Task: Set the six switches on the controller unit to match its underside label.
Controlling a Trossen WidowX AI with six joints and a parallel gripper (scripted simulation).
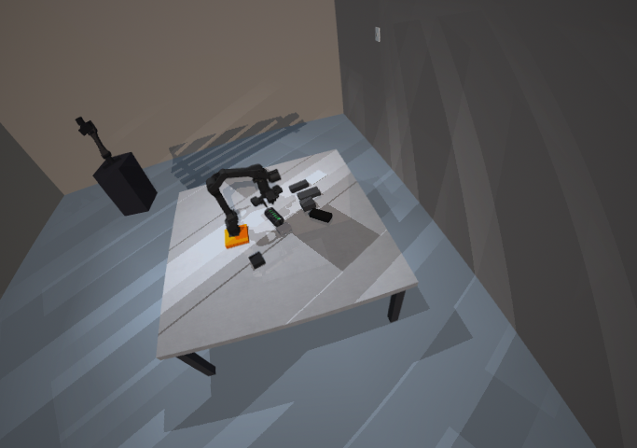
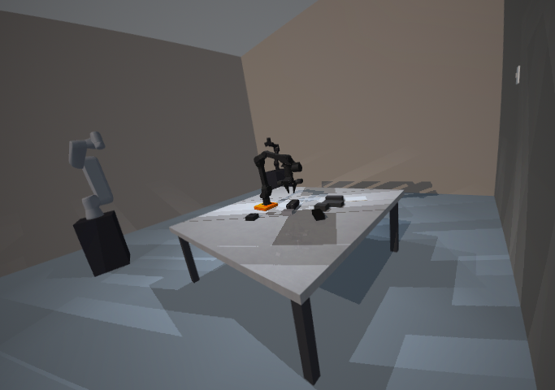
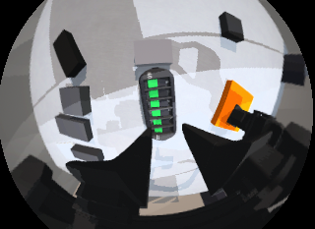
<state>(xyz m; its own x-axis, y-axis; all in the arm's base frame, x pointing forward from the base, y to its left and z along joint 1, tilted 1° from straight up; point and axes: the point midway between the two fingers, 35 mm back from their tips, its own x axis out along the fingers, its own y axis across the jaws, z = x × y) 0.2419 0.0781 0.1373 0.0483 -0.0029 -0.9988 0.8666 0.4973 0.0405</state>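
The dark grey controller unit [image 1: 271, 218] [image 2: 292, 204] [image 3: 169, 86] sits on the bench with its switch side up. In the wrist view its six switches form a column, with a green patch showing at the left of each one. Which ends are pressed down is too small to tell. The label on the underside is hidden. My gripper [image 2: 290, 191] [image 3: 167, 129] is partly open and empty, fingers pointing down, above the unit. In the wrist view its fingertips appear at either side of the unit's lower end.
A light grey block [image 3: 154, 51] [image 1: 283, 229] lies at the unit's far end. A black box [image 1: 320, 215] [image 2: 318, 214] [image 3: 69, 53] and several grey modules [image 1: 308, 192] [image 3: 75, 100] lie to one side. The orange arm base [image 1: 236, 242] and a small dark block [image 1: 256, 259] [image 3: 231, 27] are on the other.
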